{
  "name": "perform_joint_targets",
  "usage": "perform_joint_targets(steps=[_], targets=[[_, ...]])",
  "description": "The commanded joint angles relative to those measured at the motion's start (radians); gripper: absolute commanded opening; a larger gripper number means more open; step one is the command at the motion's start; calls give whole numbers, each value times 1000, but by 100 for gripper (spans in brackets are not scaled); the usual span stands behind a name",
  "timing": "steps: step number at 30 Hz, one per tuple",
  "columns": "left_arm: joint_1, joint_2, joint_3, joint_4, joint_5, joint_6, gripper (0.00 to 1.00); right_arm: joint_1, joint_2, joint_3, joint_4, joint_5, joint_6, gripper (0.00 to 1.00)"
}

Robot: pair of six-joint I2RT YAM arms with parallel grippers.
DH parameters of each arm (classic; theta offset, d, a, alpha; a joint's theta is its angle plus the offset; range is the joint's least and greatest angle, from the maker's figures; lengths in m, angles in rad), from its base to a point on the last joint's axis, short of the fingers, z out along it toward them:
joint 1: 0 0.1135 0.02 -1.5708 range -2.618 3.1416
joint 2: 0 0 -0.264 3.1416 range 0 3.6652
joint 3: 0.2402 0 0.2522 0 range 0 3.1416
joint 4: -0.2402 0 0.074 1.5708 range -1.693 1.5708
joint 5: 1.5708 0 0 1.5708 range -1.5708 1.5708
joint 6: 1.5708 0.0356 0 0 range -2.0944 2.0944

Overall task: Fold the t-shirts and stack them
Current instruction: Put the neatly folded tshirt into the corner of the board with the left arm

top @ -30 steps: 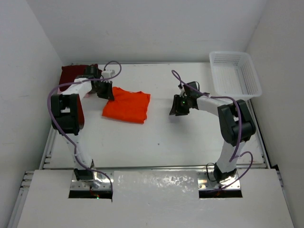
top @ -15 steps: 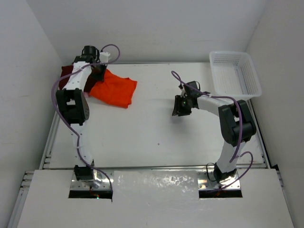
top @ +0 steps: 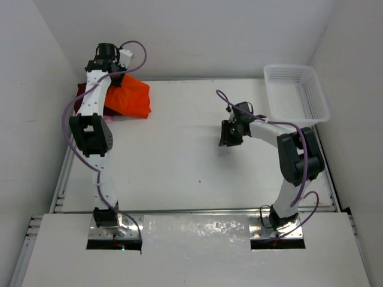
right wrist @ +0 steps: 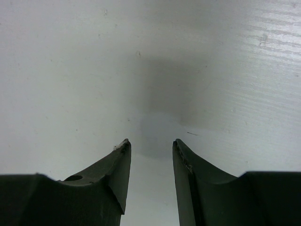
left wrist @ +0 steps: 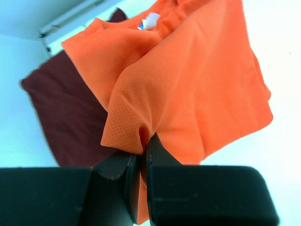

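1. White walls close in a white tabletop (top: 197, 161) on three sides, with both arms bolted at its near edge.
2. At the far-left corner, the left gripper (left wrist: 143, 141) is clamped tight on a pinched fold of the bright orange soft cloth t-shirt (left wrist: 197, 84).
3. From above, the orange t-shirt (top: 128, 98) hangs in that far-left corner from the raised left gripper (top: 115, 81).
4. A small white label (left wrist: 150, 21) shows near the orange shirt's far edge in the left wrist view.
5. The dark maroon cloth t-shirt (left wrist: 66, 108) lies flat under and to the left of the orange one; from above only its edge (top: 82, 89) shows, against the left wall.
6. The right gripper (top: 228, 136) is right of the table's centre, well apart from both shirts.
7. The right gripper's (right wrist: 150, 143) jaws stand partly apart, with nothing between them but bare table.
8. A white plastic lattice basket (top: 320, 98) sits at the far-right corner.
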Motion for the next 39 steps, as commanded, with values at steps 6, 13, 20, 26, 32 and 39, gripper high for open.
perform_joint_targets(steps=[6, 13, 20, 26, 32, 39], targets=[[74, -8, 110, 105, -46, 52, 0, 2, -59, -2, -24, 37, -33, 39], [120, -21, 112, 153, -11, 99, 0, 1, -54, -4, -36, 41, -36, 38], [169, -12, 135, 208, 1, 119, 0, 1, -33, 25, -56, 42, -44, 38], [209, 13, 132, 259, 14, 131, 0, 1, -7, 50, -72, 41, -50, 38], [244, 76, 112, 286, 14, 150, 0, 1, 16, 79, -92, 39, -56, 37], [301, 180, 112, 437, -39, 102, 0, 2, 29, 90, -99, 27, -53, 37]])
